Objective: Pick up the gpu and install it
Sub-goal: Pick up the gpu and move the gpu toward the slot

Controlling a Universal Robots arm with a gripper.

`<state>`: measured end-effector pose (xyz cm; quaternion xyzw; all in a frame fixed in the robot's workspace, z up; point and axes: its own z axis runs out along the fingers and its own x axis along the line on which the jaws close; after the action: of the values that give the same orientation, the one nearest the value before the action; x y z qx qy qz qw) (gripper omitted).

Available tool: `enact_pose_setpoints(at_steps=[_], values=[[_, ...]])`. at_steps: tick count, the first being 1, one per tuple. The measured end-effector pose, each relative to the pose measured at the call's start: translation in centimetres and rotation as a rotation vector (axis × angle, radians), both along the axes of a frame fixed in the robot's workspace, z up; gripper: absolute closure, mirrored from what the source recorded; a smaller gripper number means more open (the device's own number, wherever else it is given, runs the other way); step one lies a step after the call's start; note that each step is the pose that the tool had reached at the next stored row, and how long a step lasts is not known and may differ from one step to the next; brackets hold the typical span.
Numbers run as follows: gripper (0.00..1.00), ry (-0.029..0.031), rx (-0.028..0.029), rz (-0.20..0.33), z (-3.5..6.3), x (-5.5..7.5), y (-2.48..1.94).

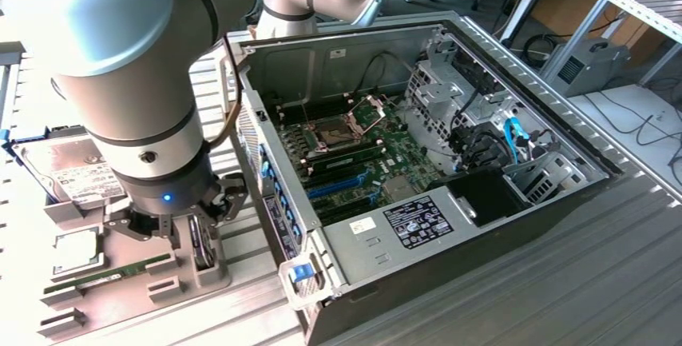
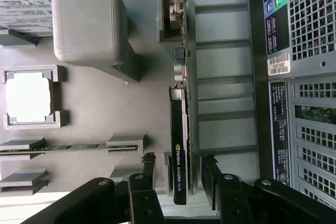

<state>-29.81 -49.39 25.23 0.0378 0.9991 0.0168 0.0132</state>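
A ribbed metal bench [image 1: 554,282] carries the work, with desks and cables in the room behind. The gpu [image 2: 179,145] stands on its long edge in a slot of a grey parts holder [image 2: 105,103]. It is a narrow black slab with white lettering along its edge and its metal bracket end pointing away from the camera. The gripper [image 2: 178,170] hangs directly over the near end of the card. Its claw is spread wide, with one black finger [image 2: 149,167] on each side of the slab. A small gap shows on both sides, so nothing is gripped.

In the same holder, a slim green memory stick [image 2: 68,147] lies on edge just beside the card. Farther off sit a square pale chip [image 2: 29,97] in its own frame and a silver hard drive [image 1: 69,170] with a white label. At the exterior view's right of the holder, the computer case [image 1: 426,50] lies open on its side, exposing the motherboard [image 1: 362,154]. Its perforated rear panel faces the holder.
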Motion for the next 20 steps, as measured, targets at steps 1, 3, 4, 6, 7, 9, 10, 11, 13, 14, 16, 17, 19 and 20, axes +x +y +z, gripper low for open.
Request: enact_pose_setpoints(at_steps=[1,3,4,6,7,9,10,11,13,14,16,17,19,20], values=[[0.52,0.0000,-0.0001,0.000,-0.02,0.00,0.00],[0.52,0.0000,0.0000,0.000,-0.07,0.00,0.00],[0.52,0.0001,-0.0001,0.000,-0.10,0.00,0.00],[0.52,0.0000,0.0000,0.000,-0.16,0.00,0.00],[0.52,0.0001,0.0000,0.000,-0.19,0.00,0.00],[0.52,0.0000,0.0000,0.000,-0.25,0.00,0.00],[0.52,0.0001,-0.0001,0.000,-0.27,0.00,0.00],[0.52,0.0001,-0.0001,0.000,-0.29,0.00,0.00],[0.52,0.0000,0.0000,0.000,-0.34,0.00,0.00],[0.52,0.0000,0.0000,0.000,-0.37,0.00,0.00],[0.52,0.0000,0.0000,0.000,-0.42,0.00,0.00],[0.52,0.0000,-0.0001,0.000,-0.44,0.00,0.00],[0.52,0.0000,0.0000,0.000,-0.51,0.00,0.00],[0.52,0.0000,0.0000,0.000,-0.54,0.00,0.00]])
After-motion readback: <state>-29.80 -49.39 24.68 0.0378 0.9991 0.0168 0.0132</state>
